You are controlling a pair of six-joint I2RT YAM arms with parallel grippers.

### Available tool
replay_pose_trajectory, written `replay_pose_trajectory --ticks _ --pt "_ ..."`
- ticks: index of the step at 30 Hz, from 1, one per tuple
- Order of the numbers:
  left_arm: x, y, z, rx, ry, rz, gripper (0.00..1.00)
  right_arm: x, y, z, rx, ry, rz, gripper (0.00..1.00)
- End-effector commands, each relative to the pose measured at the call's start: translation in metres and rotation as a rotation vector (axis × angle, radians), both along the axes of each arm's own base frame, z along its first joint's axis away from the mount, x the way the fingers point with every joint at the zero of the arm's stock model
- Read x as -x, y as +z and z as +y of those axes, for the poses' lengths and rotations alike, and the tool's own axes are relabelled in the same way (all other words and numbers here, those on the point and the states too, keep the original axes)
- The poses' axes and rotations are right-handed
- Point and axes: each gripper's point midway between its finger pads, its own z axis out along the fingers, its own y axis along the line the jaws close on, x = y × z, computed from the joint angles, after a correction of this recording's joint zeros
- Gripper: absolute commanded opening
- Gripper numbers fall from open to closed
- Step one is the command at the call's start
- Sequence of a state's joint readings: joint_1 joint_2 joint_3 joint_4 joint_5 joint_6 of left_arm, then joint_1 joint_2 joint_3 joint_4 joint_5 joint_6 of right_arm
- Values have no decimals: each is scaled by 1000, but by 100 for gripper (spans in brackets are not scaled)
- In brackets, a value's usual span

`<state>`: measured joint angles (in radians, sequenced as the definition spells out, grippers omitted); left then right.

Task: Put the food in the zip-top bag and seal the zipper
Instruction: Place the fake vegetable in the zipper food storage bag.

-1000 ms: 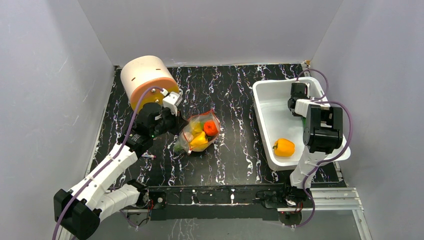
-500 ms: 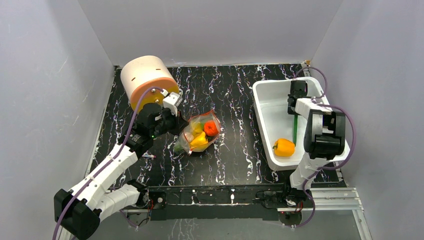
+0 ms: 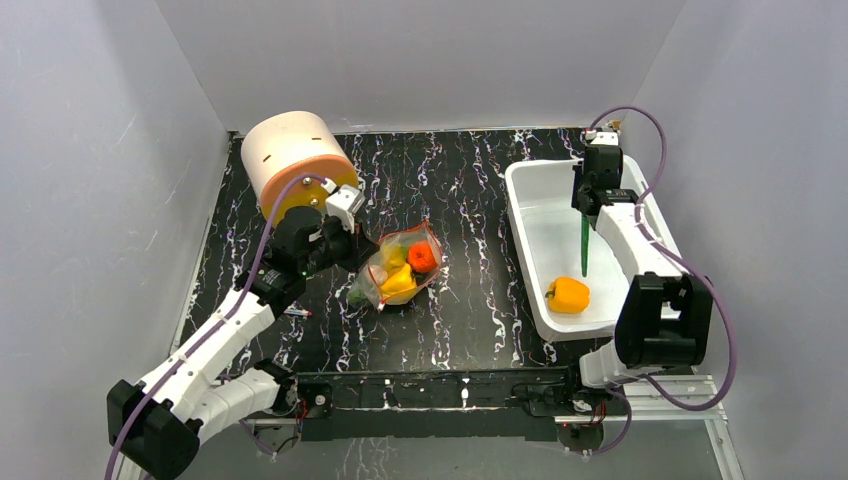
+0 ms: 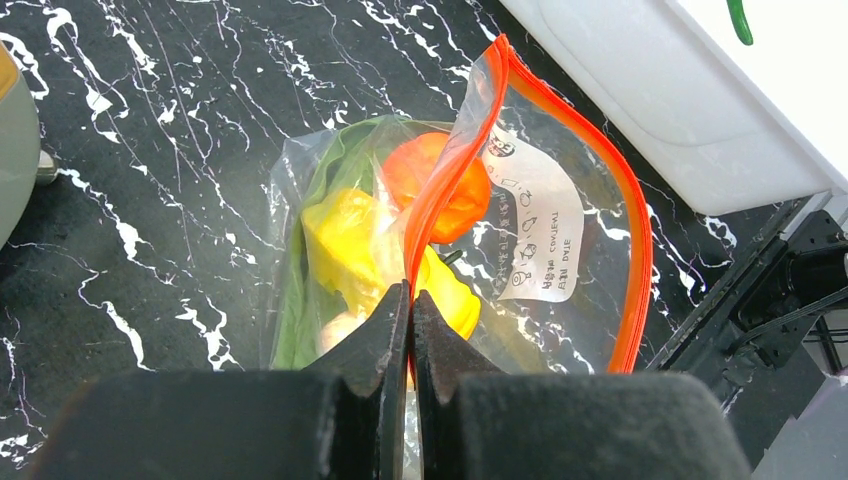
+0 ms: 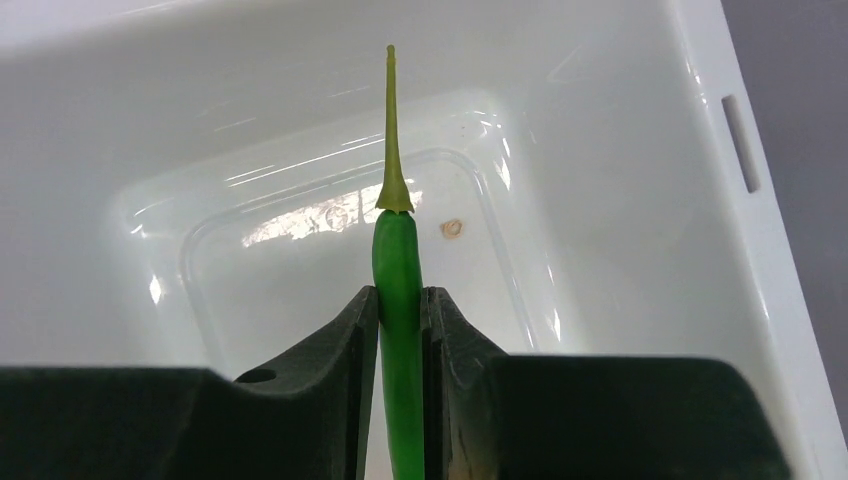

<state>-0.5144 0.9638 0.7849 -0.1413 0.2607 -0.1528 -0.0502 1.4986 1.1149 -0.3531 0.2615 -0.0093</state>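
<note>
The clear zip-top bag (image 3: pixel 400 268) lies mid-table with yellow peppers (image 4: pixel 345 240), an orange-red tomato (image 4: pixel 440 180) and a green leaf (image 4: pixel 300 300) inside. Its red-orange zipper (image 4: pixel 635 260) stands open. My left gripper (image 4: pixel 410 300) is shut on the zipper's near lip; it also shows in the top view (image 3: pixel 358 250). My right gripper (image 5: pixel 400 300) is shut on a long green pod (image 5: pixel 397 260), held above the white tub (image 3: pixel 530 180); the pod (image 3: pixel 584 245) hangs down from it in the top view. A yellow bell pepper (image 3: pixel 568 294) lies in the tub.
A peach-and-white cylinder (image 3: pixel 295 160) stands at the back left, right behind my left arm. The tub's white wall (image 4: pixel 640 90) lies close to the right of the bag. Grey walls enclose the table on three sides.
My right gripper has risen and moved toward the back of the tub, lifting the green pod out of it. The left gripper and bag have not moved.
</note>
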Motion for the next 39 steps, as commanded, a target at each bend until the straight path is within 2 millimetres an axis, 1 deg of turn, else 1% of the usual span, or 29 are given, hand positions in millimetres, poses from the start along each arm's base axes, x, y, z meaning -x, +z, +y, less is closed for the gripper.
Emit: replay_pose_trajectory --ticks 1,5,6,12,17,18,22,27,30,32,34,35,39 --pt "2 22 -3 47 -19 -65 0 2 50 14 -16 34 -117 13" --pt "1 23 -4 46 -18 -63 0 6 77 29 -34 90 -193 13" --pt "0 25 -5 50 -21 -59 0 6 83 42 -43 126 -205 13" --pt "1 41 -13 101 -35 -44 0 10 106 91 -89 254 -276 13" --pt "1 43 -13 107 -20 -28 0 20 144 122 -131 341 -384 13" --pt "1 43 -13 113 -16 -26 0 21 153 131 -141 370 -403 13" --pt "2 50 -12 138 0 -26 0 31 180 167 -221 502 -440 13" --pt "5 61 -17 163 -19 -3 0 56 219 211 -317 712 -553 13" --pt "6 68 -20 196 -26 -4 0 75 237 231 -342 843 -622 13" --pt "7 72 -23 220 -31 -4 0 90 250 240 -365 920 -678 13" --pt "9 75 -26 243 -42 0 0 105 258 248 -413 975 -734 12" --pt "10 77 -27 252 -47 4 0 113 266 251 -437 1005 -775 12" --pt "12 80 -30 276 -59 18 0 142 290 261 -552 1091 -919 11"
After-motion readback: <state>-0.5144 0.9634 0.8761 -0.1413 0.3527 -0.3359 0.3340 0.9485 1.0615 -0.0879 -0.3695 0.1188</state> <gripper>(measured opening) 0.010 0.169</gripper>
